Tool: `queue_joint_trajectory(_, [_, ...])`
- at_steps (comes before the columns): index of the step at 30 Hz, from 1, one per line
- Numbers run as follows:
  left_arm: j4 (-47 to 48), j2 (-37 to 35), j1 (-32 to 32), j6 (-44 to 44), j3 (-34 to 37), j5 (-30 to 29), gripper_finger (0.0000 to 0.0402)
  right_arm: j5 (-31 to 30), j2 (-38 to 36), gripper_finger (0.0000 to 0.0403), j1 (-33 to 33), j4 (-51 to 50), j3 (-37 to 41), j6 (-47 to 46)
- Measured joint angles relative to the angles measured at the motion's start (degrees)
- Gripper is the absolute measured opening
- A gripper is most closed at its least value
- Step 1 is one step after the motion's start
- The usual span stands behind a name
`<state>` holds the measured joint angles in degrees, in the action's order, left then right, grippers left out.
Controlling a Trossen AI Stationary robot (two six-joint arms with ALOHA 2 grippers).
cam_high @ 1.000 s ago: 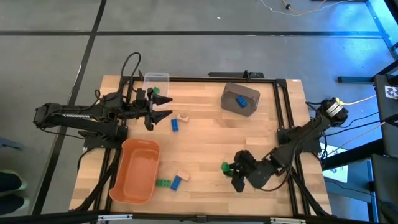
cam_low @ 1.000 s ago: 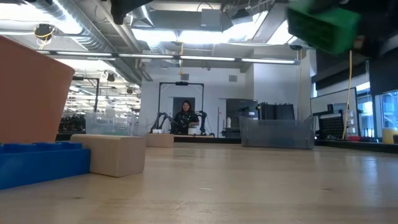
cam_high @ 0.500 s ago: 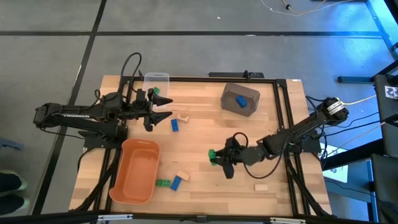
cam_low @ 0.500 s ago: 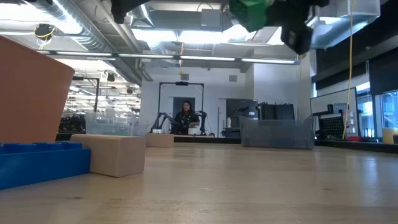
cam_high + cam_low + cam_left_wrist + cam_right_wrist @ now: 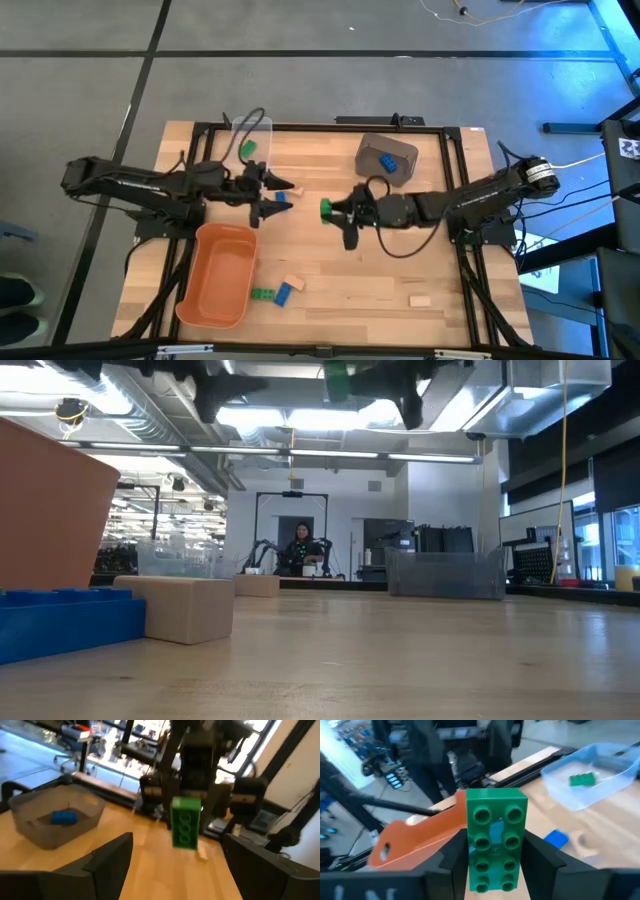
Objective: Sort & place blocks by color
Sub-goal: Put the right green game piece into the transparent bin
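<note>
Now, on your left, the orange tub [image 5: 220,274] sits at the worktop's [image 5: 330,280] near-left corner, with a green brick [image 5: 262,294], a blue brick [image 5: 283,293] and a tan block [image 5: 293,283] just right of it. Your left claw [image 5: 283,196] hangs over the middle-left, fingers spread and empty. Facing it, your right claw [image 5: 333,210] is clamped on a green block [image 5: 325,208] held above mid-worktop. Farther right, the grey bin [image 5: 386,160] holds a blue block [image 5: 387,161]; another tan block [image 5: 419,300] lies near-right.
</note>
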<state>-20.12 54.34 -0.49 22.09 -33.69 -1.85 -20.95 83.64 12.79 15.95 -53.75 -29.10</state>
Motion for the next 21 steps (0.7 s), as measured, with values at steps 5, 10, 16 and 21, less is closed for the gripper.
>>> queue_joint_trajectory(5, [-4.2, 3.8, 0.0, -0.1, 0.0, -0.3, 0.0300, 3.3, 0.0, 0.0139, -4.2, -1.9, -1.7, 4.5])
queue_joint_trajectory(10, [-12.9, 8.3, 1.0, 0.3, 0.0, -0.2, 0.0300, 6.7, 0.0, 0.0139, -7.1, -2.0, -1.8, 8.9])
queue_joint_trajectory(16, [-18.9, 13.2, 2.9, 2.9, -0.1, -0.7, 0.0300, 17.0, 0.0, 0.0139, -10.6, -1.5, -1.8, 14.6])
queue_joint_trajectory(21, [-19.6, 17.2, 3.1, -2.0, -4.4, -0.7, 0.0300, 22.2, 0.0, 0.0139, -13.0, -0.6, -1.8, 16.5])
